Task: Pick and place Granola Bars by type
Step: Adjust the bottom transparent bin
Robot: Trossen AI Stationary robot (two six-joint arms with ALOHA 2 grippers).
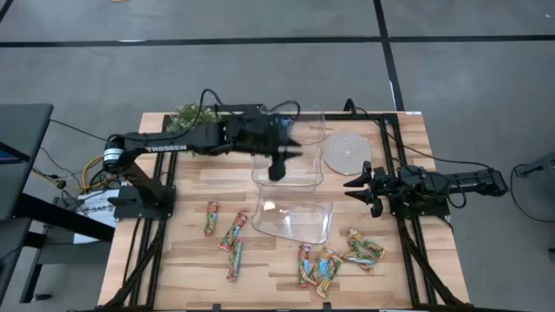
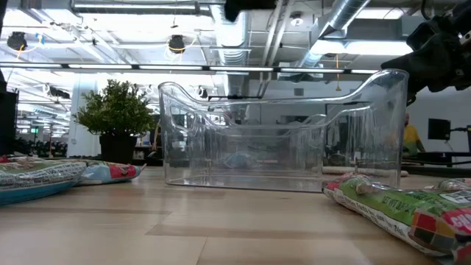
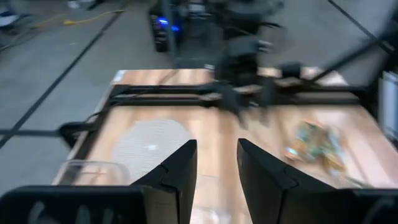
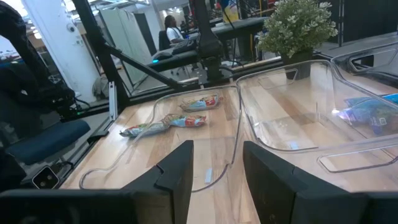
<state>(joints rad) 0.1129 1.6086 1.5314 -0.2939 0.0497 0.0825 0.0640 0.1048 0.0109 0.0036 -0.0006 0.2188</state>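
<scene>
We cannot read wrapper types from above; blue bar inside far tub shows only blurred through clear wall. Left gripper hangs over the middle tub, fingers partly apart, nothing between them. Right gripper raised beside round mat, fingers partly apart, empty. Near tub ahead of right fingers. Granola Bars scattered on surface well clear of both fingers.
</scene>
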